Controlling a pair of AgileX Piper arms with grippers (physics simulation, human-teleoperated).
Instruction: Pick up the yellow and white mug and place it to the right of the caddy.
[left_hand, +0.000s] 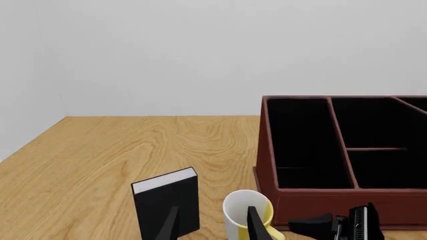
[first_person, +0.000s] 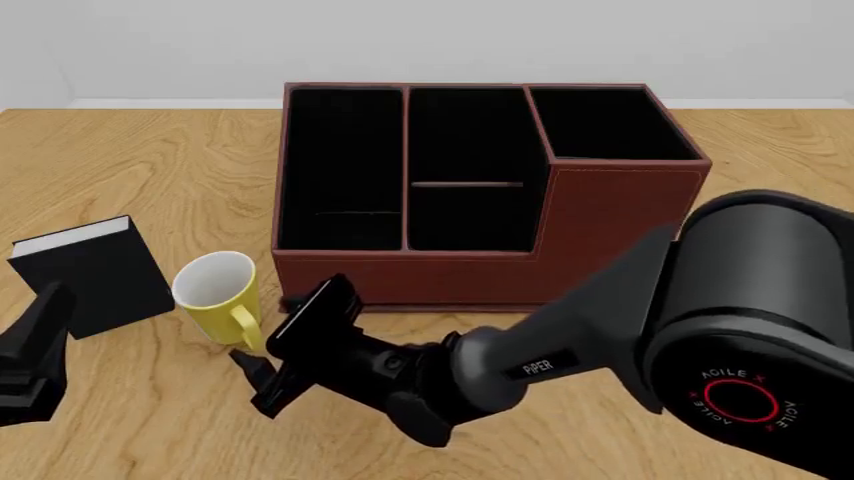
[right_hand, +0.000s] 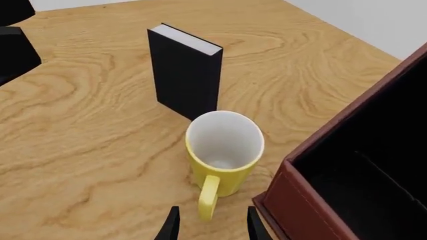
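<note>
Right at the front edge of the front view, the right arm's big dark joint fills the corner, and its forearm runs leftward to the right gripper (first_person: 254, 375), which sits low over the table just in front of the yellow and white mug (first_person: 220, 297). That mug stands upright on the wooden table (first_person: 147, 160), white inside, with its loop handle turned toward the gripper. In the right wrist view the two fingertips (right_hand: 172, 224) stand apart on either side of the handle's lower end, with a gap showing, so the jaws are released and hold nothing. Whether a fingertip grazes the handle is hard to say from that angle.

Just to the right of the mug is the caddy (first_person: 481, 180), a reddish-brown box with black-lined compartments; the mug stands near its front left corner, apart from it. To the mug's left a small black book (first_person: 83, 270) with white pages stands upright, close by but not touching.

Farther left, the left gripper (left_hand: 212, 225) hangs at the table's near edge, its fingers spread and empty, pointing toward the book and mug.
</note>
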